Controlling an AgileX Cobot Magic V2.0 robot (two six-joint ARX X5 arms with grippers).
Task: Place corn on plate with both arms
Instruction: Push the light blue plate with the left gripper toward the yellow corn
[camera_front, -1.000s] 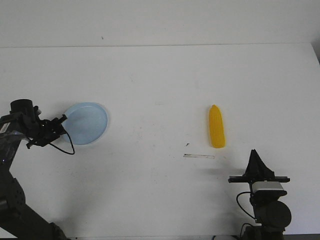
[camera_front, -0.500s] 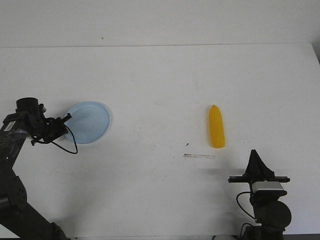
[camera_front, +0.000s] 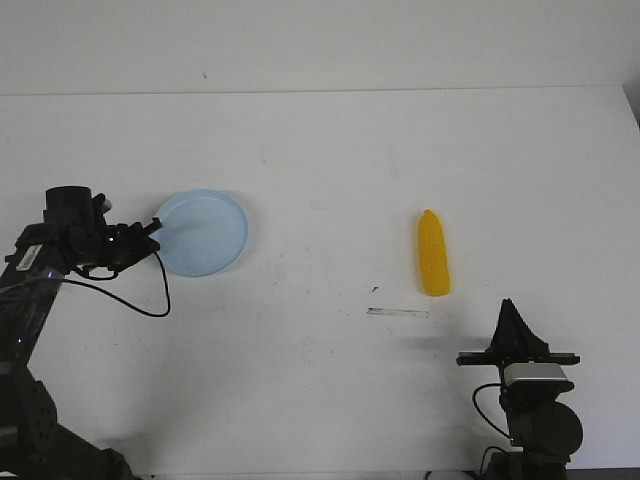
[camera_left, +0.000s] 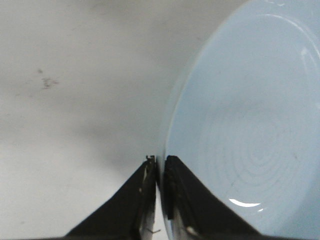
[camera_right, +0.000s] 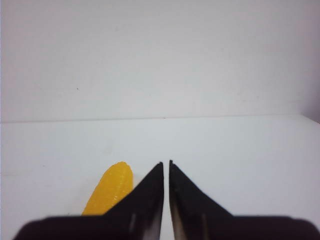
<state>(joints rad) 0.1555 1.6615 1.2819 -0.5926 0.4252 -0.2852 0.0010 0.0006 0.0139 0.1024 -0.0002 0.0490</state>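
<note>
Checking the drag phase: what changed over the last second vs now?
The left gripper, shut on the plate at its rim, has pulled the plate across the table toward the robot's right, closer to the corn. The grip was not yet on a second ago; nothing was released. The corn and the right gripper, shut and empty, have not moved.

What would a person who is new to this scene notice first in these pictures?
The bright yellow corn stands out most, lying alone on the right half of the white table, just ahead of the right gripper, whose jaws are shut on nothing. On the left, the pale blue plate catches the eye next, with the left gripper pinching its rim at the side away from the corn.
</note>
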